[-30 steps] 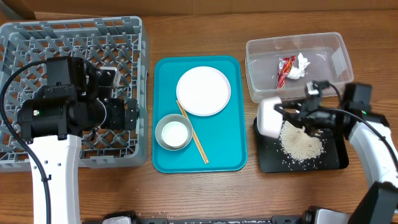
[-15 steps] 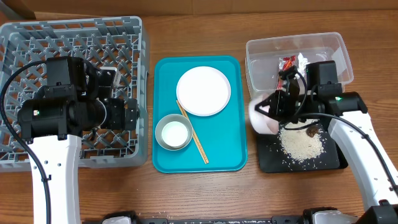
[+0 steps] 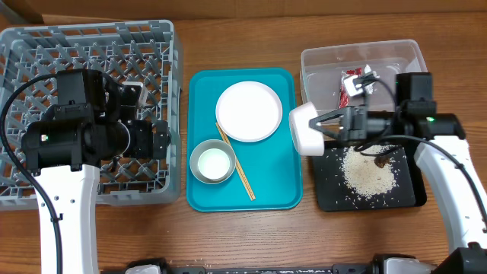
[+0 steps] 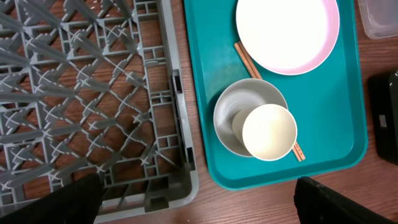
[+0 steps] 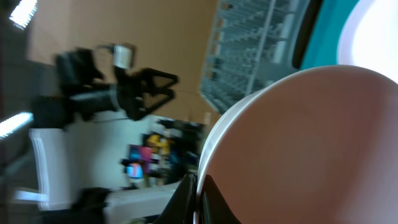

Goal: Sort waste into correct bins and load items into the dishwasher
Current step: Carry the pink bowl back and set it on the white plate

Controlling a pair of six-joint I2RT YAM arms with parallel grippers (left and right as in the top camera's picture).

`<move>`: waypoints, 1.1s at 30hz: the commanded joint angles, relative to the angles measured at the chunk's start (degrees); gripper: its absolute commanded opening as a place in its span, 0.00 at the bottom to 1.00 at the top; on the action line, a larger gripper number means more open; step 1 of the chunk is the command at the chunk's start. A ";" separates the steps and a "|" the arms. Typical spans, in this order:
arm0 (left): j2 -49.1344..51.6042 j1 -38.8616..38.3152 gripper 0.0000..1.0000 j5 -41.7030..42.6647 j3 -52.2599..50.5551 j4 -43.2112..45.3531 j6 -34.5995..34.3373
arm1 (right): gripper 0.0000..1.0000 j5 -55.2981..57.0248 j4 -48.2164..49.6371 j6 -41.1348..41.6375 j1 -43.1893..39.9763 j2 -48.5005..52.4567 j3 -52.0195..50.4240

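Note:
My right gripper (image 3: 326, 126) is shut on the rim of a pale pink bowl (image 3: 303, 128), held on its side between the teal tray and the black tray (image 3: 409, 195). The right wrist view shows the bowl (image 5: 311, 143) pinched in the jaws (image 5: 198, 193). Rice (image 3: 369, 174) and a brown scrap (image 3: 378, 161) lie on the black tray. The red wrapper (image 3: 351, 82) lies in the clear tub (image 3: 319, 68). The plate (image 3: 249, 111), chopsticks (image 3: 243, 176) and a bowl (image 4: 227, 109) holding the cup (image 4: 268, 132) sit on the teal tray. My left gripper (image 4: 199, 205) is open over the grey rack (image 3: 91, 53).
The teal serving tray (image 3: 285, 190) lies between the rack and the two bins. The clear tub stands just behind the black tray. Bare wooden table runs along the front edge.
My right gripper has carried the bowl up and left, off the black tray towards the teal tray's right edge. The rice stays on the black tray. The left arm has not moved.

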 commanded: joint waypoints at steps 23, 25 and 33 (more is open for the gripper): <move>0.00 -0.20 1.00 -0.26 1.05 0.39 0.44 | 0.04 48.02 1.11 0.96 13.42 -0.79 1.55; 0.00 -0.20 1.00 -0.24 1.05 0.44 0.42 | 0.04 53.40 2.12 0.98 16.85 -0.79 2.54; 0.00 -0.20 1.00 -0.13 1.05 0.42 0.02 | 0.04 63.84 16.68 -3.19 26.01 -0.35 4.15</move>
